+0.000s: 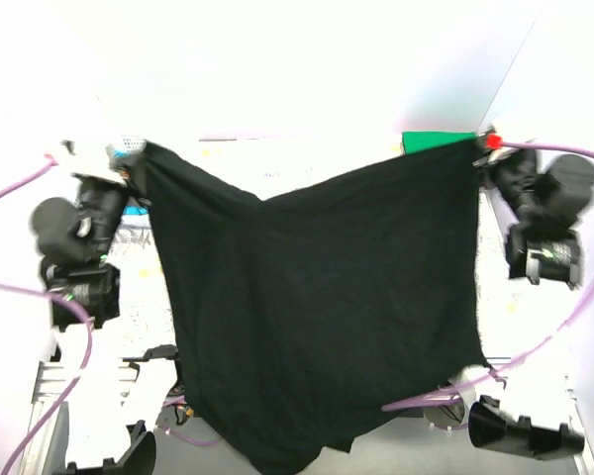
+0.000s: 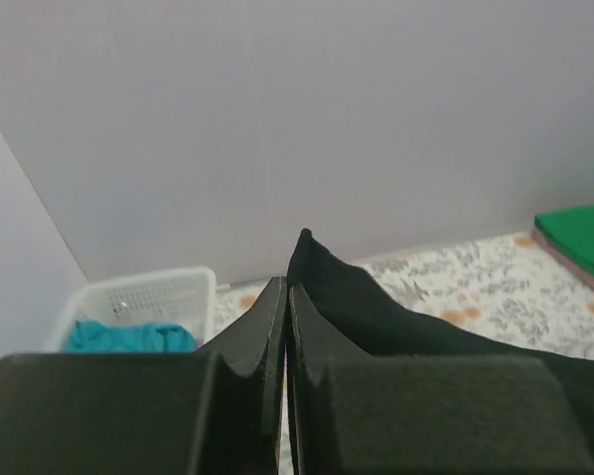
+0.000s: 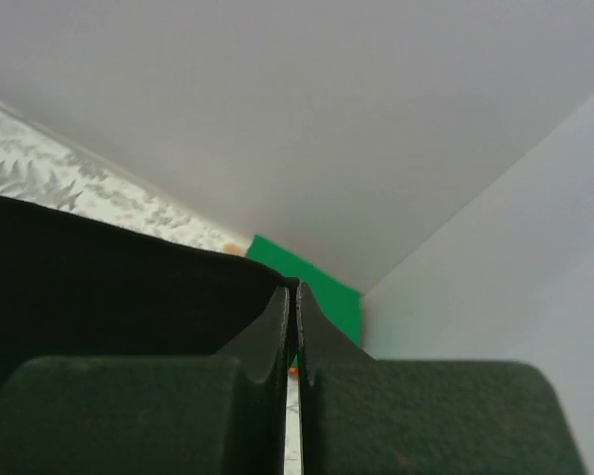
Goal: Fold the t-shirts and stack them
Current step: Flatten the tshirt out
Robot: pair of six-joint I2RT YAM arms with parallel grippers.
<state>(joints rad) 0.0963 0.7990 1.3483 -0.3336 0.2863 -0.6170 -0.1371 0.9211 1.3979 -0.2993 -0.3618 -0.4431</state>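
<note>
The large black t-shirt point(image 1: 317, 307) hangs spread in the air between both arms, above the table. My left gripper point(image 1: 139, 156) is shut on its left corner, and the cloth point(image 2: 376, 312) pokes out past the closed fingers point(image 2: 262, 327). My right gripper point(image 1: 482, 146) is shut on its right corner, and the cloth point(image 3: 109, 287) runs left from the fingers point(image 3: 322, 332). The green t-shirt point(image 1: 431, 142) lies folded at the back right, also in the left wrist view point(image 2: 579, 233) and the right wrist view point(image 3: 317, 292). The teal t-shirt point(image 2: 129, 336) lies in the basket.
A white mesh basket point(image 2: 148, 292) stands at the back left by the wall. The floral tablecloth point(image 2: 495, 292) covers the table. White walls close the back and sides. Purple cables point(image 1: 455, 391) trail near the arm bases.
</note>
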